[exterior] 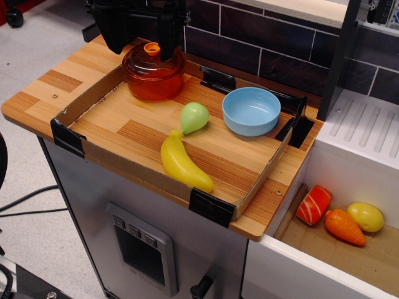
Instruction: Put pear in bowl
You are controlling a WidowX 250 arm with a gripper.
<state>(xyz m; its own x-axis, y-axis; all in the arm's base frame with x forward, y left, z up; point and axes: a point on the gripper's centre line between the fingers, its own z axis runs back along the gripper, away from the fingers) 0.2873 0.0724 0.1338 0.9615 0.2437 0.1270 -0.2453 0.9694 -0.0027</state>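
The banana (185,164) lies at the front of the wooden tray (147,134), close to the cardboard edge. Just behind it sits the green pear (194,116), next to the banana's top end; they may be touching. The pear is not in the bowl. The blue bowl (251,111) sits to the right of the pear, a little apart. Farther back on the left is the orange pot (153,72) with its lid on. The black gripper (138,38) hangs over the pot. Its fingers are apart, one on each side of the lid's knob.
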